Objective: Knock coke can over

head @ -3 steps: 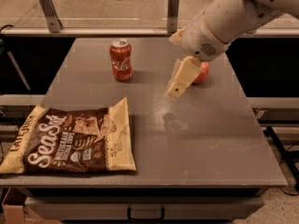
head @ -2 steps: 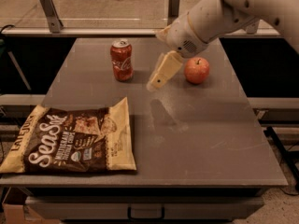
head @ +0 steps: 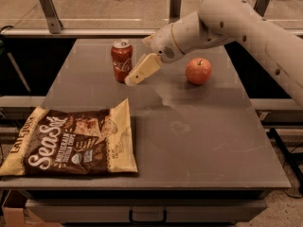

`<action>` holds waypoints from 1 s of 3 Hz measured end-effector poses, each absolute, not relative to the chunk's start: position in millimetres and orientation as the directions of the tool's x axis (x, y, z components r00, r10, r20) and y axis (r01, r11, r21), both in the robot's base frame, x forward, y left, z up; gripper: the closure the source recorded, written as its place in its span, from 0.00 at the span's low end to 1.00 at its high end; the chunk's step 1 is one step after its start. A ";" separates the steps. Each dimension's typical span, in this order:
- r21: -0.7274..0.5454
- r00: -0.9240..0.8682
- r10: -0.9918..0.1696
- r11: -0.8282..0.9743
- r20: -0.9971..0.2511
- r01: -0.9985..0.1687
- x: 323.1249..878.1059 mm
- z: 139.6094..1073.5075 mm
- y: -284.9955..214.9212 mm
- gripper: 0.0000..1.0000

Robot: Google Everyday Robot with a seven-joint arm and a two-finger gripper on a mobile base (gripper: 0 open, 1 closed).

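The coke can [head: 121,61] stands upright at the back left of the grey table [head: 199,141]; it is red with white script and a silver top. My gripper [head: 134,79] hangs from the white arm that reaches in from the upper right. Its cream-coloured tip points down and to the left, just right of the can's lower half and very close to it. I cannot tell whether it touches the can.
A round red apple [head: 198,71] with a stem sits to the right of the gripper. A brown and cream chip bag [head: 71,143] lies flat at the table's front left. A metal rail runs behind the table.
The arm has swung left across the table, from in front of the apple to right beside the coke can. The can still stands upright.
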State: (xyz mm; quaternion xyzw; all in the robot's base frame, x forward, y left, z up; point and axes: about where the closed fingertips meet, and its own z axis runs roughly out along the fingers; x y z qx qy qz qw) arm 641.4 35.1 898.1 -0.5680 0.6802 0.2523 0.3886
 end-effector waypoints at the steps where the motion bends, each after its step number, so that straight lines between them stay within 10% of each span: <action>1: -0.037 -0.097 -0.481 0.261 -0.871 -0.965 662.7 886.6 57.8 0.00; 3: 0.032 -0.132 -0.345 0.282 -0.929 -0.959 675.9 885.6 85.4 0.41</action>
